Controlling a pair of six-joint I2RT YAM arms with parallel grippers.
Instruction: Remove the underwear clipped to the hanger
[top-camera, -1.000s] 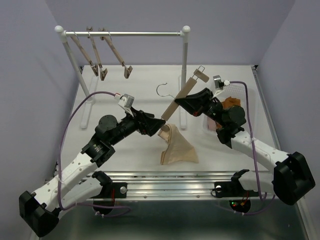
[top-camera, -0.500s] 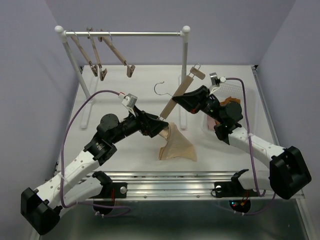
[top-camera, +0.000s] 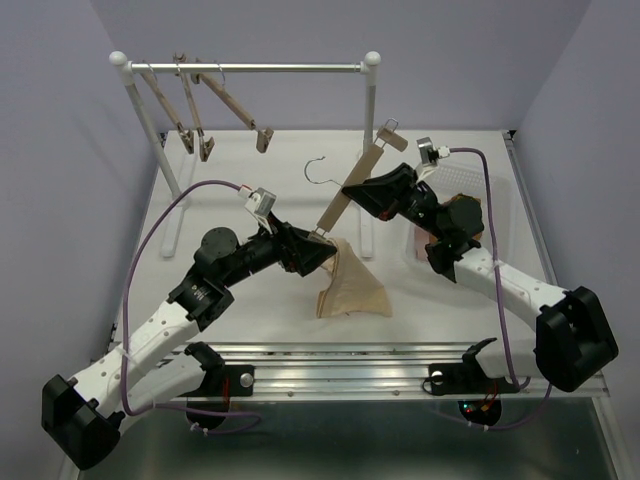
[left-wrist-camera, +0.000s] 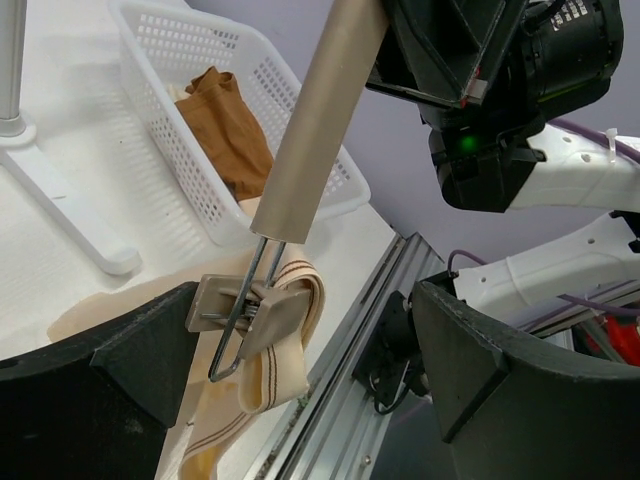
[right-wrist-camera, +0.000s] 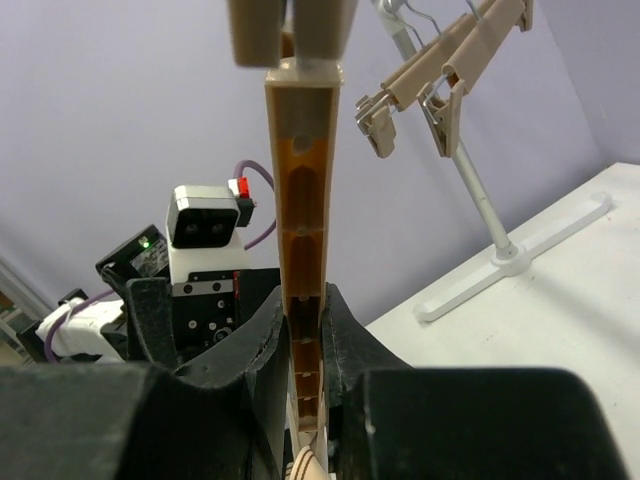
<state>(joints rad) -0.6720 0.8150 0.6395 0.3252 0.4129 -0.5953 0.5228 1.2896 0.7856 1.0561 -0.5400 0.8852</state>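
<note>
My right gripper (top-camera: 368, 192) is shut on the bar of a tan hanger (top-camera: 352, 190) and holds it tilted above the table; the bar shows between its fingers in the right wrist view (right-wrist-camera: 302, 290). The beige underwear (top-camera: 352, 285) hangs by its waistband (left-wrist-camera: 290, 320) from the hanger's lower clip (left-wrist-camera: 245, 310) and drapes onto the table. My left gripper (top-camera: 318, 250) is open, one jaw on each side of that clip and waistband, not touching them in the left wrist view (left-wrist-camera: 300, 370). Rust-brown underwear (top-camera: 463, 210) lies in the basket (top-camera: 495, 200), also seen in the left wrist view (left-wrist-camera: 225, 125). The pink underwear is mostly hidden.
A clothes rail (top-camera: 260, 68) stands at the back with three empty clip hangers (top-camera: 195, 110) on its left part. Its right post (top-camera: 368, 150) rises just behind the held hanger. The white mesh basket (left-wrist-camera: 190, 60) sits at the right by the table edge.
The right gripper has carried the hanger a little back and up. The left gripper has followed to the right and now brackets the lower clip. The beige underwear was drawn slightly left.
</note>
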